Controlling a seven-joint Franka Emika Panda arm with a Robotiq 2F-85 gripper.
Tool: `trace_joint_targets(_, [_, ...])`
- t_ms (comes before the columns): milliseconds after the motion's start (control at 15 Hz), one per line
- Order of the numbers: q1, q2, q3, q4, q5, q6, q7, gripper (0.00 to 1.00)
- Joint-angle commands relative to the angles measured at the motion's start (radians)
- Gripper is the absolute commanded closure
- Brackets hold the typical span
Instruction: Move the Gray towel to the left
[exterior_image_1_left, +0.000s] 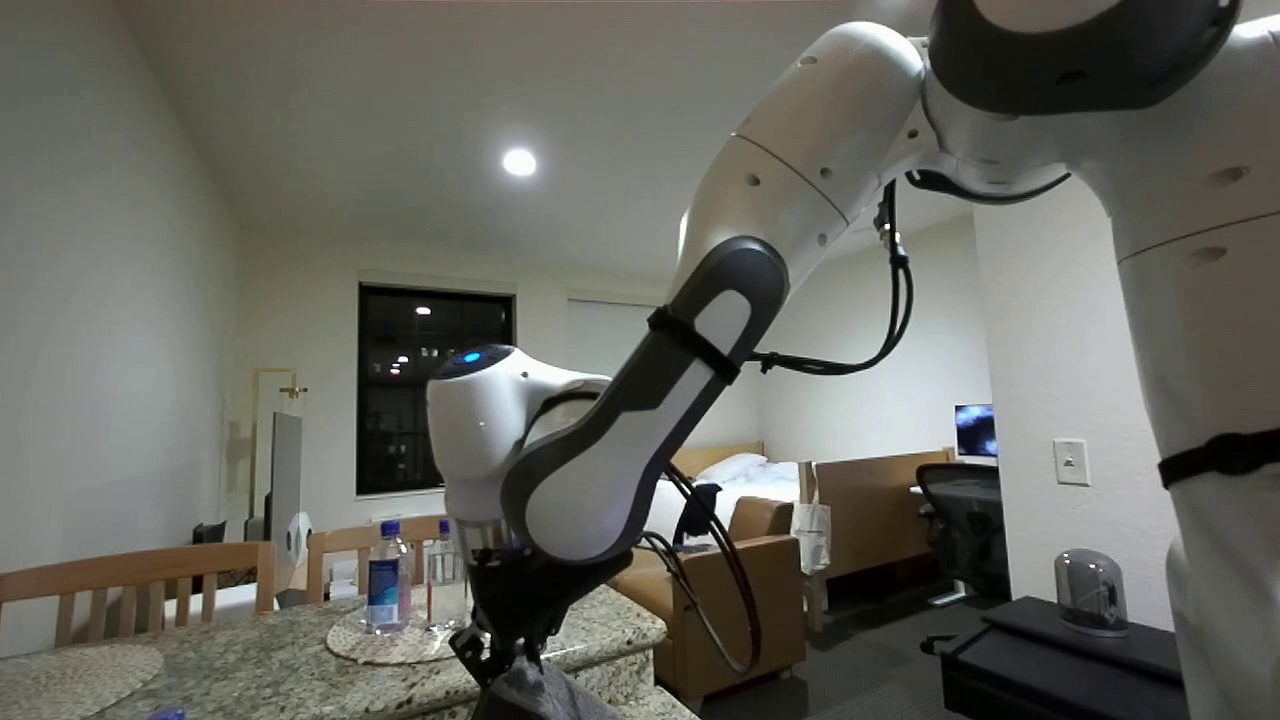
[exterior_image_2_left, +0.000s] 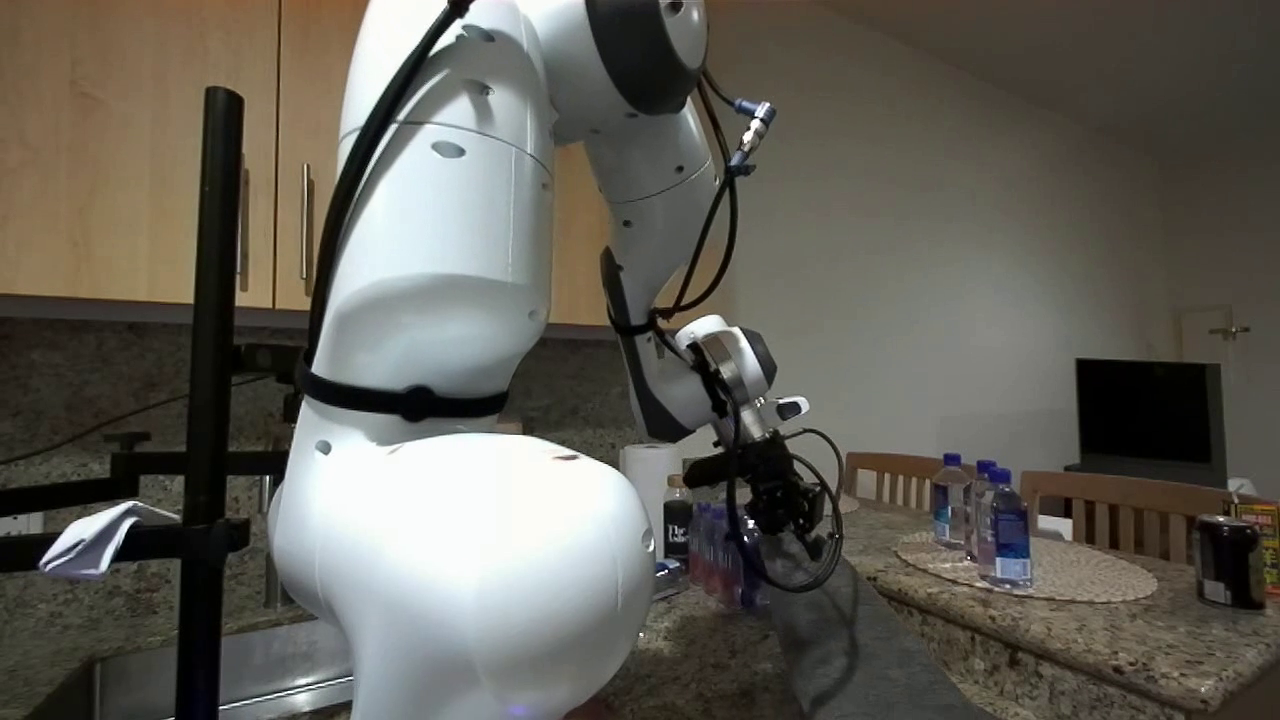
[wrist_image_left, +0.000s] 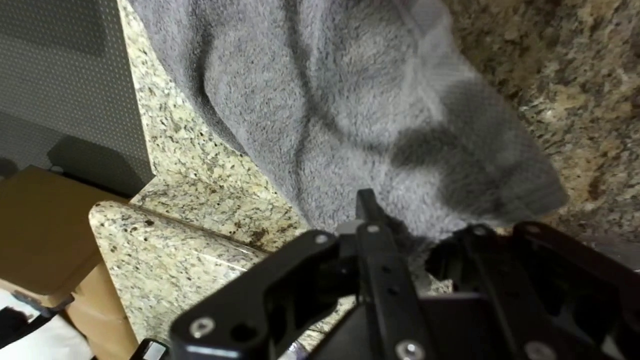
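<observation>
Pale walls (exterior_image_1_left: 110, 300) and a dark window (exterior_image_1_left: 400, 390) stand behind a speckled stone counter (exterior_image_1_left: 250, 655). On its raised part, bottles (exterior_image_2_left: 1008, 530) stand upright on a round mat (exterior_image_2_left: 1110, 585). The fingers (wrist_image_left: 370, 210) are only slightly apart, pinching a bunched fold at the near edge of the towel (wrist_image_left: 340, 115); cloth fills the gap and the tips are partly hidden, so its exact width cannot be told. In both exterior views the arm (exterior_image_1_left: 780, 170) bends high at the elbow, its forearm slanting down, and the wrist is turned so that the fingers point downward, low and near the raised part. From the fingers the towel slopes down and away, running out of the bottom of both exterior views. In the wrist view it spreads ahead of the fingers in wavy folds, with pale stone along its left edge and browner stone past its right. How much of it touches the counter cannot be told.
</observation>
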Motion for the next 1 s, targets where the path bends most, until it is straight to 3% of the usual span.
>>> trace_joint_targets(0, [0.027,-0.029,0.030,0.006,0.072,-0.030,-0.089,0.88])
trace_joint_targets(467, [0.092,-0.030,0.094,0.074,0.161,-0.020,-0.173,0.88])
trace_joint_targets(933, [0.132,0.051,0.133,0.275,0.319,-0.015,-0.278,0.89])
